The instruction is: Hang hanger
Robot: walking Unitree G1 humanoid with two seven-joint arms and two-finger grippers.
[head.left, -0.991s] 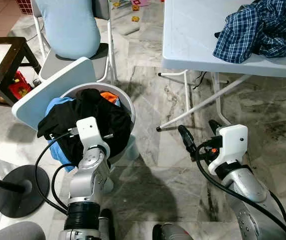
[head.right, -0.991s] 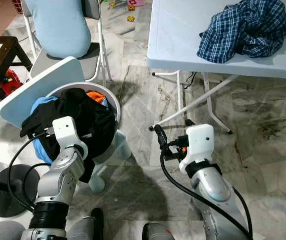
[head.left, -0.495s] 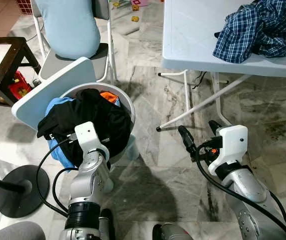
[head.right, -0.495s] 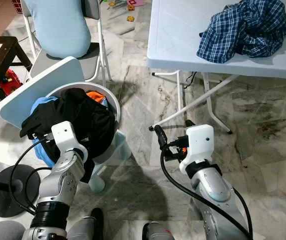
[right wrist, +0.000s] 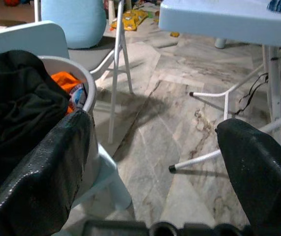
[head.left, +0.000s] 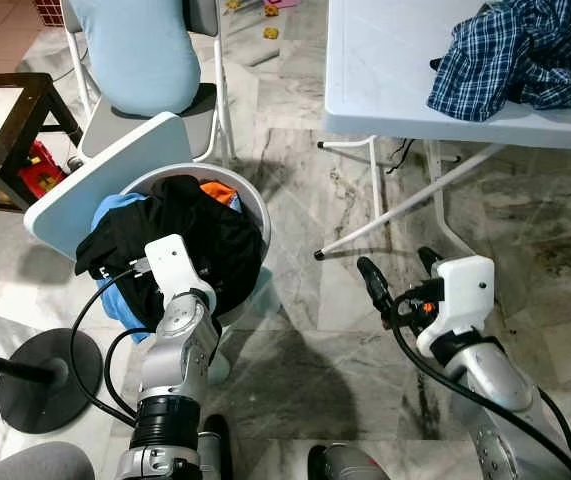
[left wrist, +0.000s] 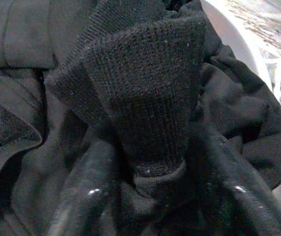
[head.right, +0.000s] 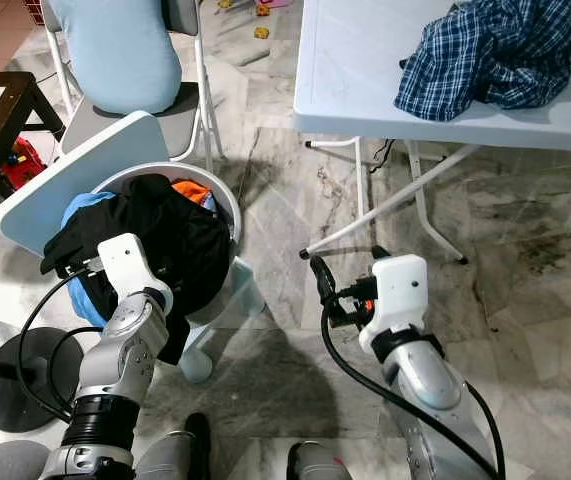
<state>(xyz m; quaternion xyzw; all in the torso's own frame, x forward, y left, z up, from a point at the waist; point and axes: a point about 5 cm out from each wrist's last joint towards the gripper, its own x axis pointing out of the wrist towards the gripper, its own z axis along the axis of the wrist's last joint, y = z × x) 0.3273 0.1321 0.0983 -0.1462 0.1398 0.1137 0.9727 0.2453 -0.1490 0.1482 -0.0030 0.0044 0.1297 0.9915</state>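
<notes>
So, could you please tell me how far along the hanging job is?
Nothing looks done yet. The left hand is down in the black clothes in the laundry basket. The right hand hovers open over the floor. The plaid shirt lies on the table.

The left arm (head.left: 178,345) is bent at the elbow and reaches forward and down, its white wrist housing (head.left: 166,262) tilted forward. The left gripper (left wrist: 150,182) is sunk in black knitted cloth (left wrist: 145,98); its two black fingers (left wrist: 81,196) stand on either side of a thick fold of the fabric. The right arm (head.left: 495,385) stretches forward at a low level. The right gripper (head.left: 397,275) hangs in the air with its fingers (right wrist: 46,162) spread wide apart and nothing between them.
</notes>
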